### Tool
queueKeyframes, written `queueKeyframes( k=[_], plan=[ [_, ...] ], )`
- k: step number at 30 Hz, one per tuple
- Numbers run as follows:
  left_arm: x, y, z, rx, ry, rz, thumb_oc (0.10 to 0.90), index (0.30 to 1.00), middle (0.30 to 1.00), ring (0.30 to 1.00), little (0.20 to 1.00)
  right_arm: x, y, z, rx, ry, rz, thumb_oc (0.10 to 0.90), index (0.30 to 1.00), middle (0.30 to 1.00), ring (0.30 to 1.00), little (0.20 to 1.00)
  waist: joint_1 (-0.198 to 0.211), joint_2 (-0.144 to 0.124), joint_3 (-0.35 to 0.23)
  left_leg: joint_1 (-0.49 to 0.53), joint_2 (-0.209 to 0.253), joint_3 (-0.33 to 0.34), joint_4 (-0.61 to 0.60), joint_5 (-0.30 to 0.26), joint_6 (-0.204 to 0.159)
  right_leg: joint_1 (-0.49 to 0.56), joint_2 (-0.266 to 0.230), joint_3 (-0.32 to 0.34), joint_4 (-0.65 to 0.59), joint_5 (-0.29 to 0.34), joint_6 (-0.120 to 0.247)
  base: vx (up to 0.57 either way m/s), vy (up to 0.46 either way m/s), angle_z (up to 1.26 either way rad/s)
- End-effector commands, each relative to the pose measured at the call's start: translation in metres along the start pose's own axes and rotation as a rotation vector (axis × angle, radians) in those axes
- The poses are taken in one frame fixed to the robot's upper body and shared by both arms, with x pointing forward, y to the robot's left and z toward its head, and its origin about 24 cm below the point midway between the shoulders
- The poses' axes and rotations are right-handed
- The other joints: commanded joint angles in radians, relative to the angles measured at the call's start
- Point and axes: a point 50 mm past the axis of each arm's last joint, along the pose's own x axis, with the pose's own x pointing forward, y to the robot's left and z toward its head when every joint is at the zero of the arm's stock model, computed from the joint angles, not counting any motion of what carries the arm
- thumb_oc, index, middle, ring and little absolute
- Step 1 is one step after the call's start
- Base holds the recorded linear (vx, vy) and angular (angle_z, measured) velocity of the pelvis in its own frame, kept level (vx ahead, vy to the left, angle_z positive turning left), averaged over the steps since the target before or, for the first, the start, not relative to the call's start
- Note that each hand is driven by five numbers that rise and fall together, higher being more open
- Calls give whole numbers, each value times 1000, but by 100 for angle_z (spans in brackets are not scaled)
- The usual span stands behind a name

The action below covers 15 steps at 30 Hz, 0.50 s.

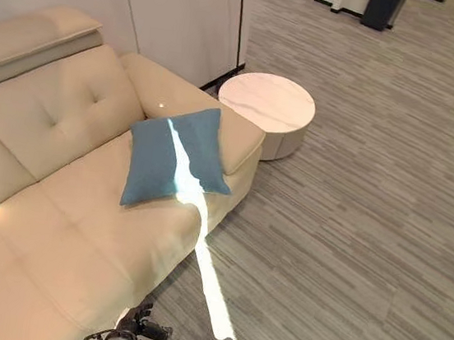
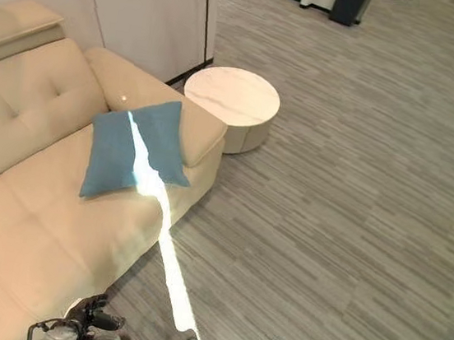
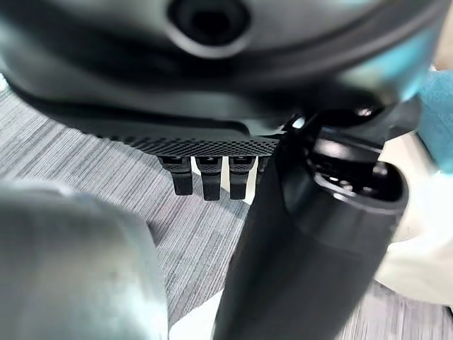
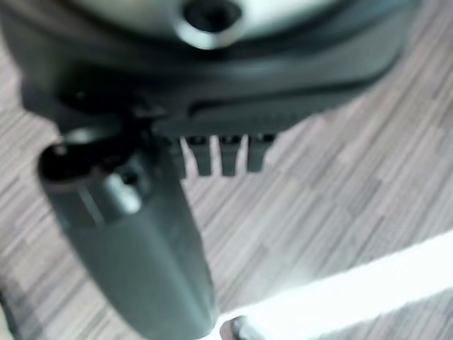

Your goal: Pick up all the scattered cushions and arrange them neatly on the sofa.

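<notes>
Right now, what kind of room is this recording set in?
Probably a lounge or a mock living room within an office or showroom: a cream leather sofa with a blue cushion leaning at its armrest, a low round side table beside it, and grey striped carpet.

The sofa (image 1: 55, 223) occupies the left of the scene, its backrest against the wall (image 1: 172, 6). One cushion (image 1: 174, 165) lies on the seat at the sofa's far end, leaning against the armrest (image 1: 205, 113). A round side table (image 1: 267, 103) stands on the floor (image 1: 368, 237) just beyond that armrest, to its right, close to the wall.
</notes>
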Motion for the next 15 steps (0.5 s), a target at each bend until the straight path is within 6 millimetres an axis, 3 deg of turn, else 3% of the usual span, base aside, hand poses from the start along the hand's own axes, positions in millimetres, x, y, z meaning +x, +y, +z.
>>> queueKeyframes(
  k=[1, 4, 9, 11, 13, 14, 15],
  plan=[
    [-3, 8, -13, 60, 15, 22, 800, 900, 900, 900, 900, 4, -24, 10, -1, -46, -84, 800, 900, 900, 900, 900, 24, 19, 0, -52, -26, -26, 26, 91, 32, 47, -14, 118, 41, -81, 141, 244, 87, 6],
    [-4, 11, -20, 41, 39, 31, 800, 900, 900, 900, 900, 4, -22, 9, -11, -50, -71, 800, 900, 900, 900, 900, 27, 22, -14, -22, -29, -29, -9, 80, 44, 59, -9, 130, 51, -98, 143, 239, 121, -19],
    [-6, 16, -25, 29, 56, 47, 800, 900, 900, 900, 900, 3, -14, 12, -33, -65, -42, 800, 900, 900, 900, 900, 45, 9, -37, 28, -67, -42, -10, 39, 83, 50, -58, 143, 197, -114, 169, 211, 159, -12],
    [-4, 18, -20, 17, 37, 56, 800, 900, 900, 900, 900, 4, -14, 15, -44, -72, -38, 800, 900, 900, 900, 900, 46, 17, -31, 61, -83, -40, -23, 15, 110, -12, -116, 128, 344, -73, 209, 104, 173, 17],
    [-2, 22, -6, 29, -15, 66, 800, 900, 900, 900, 900, 5, -13, 24, -38, -99, -36, 800, 900, 900, 900, 900, 22, 40, -9, 103, -87, -64, -39, 5, 133, -112, -142, 148, 532, 1, 214, 228, 213, 26],
    [-1, 23, -2, 28, -33, 65, 800, 900, 900, 900, 900, 5, -14, 26, -32, -105, -38, 800, 900, 900, 900, 900, 14, 46, -4, 130, -93, -78, -46, -10, 133, -137, -146, 163, 529, -15, 202, 348, 102, 67],
    [-1, 22, 2, 22, -46, 64, 800, 900, 900, 900, 900, 5, -15, 27, -26, -107, -40, 800, 900, 900, 900, 900, 8, 49, -9, 141, -92, -91, -51, -18, 127, -153, -143, 179, 447, -25, 197, 318, -14, 96]
  ],
)
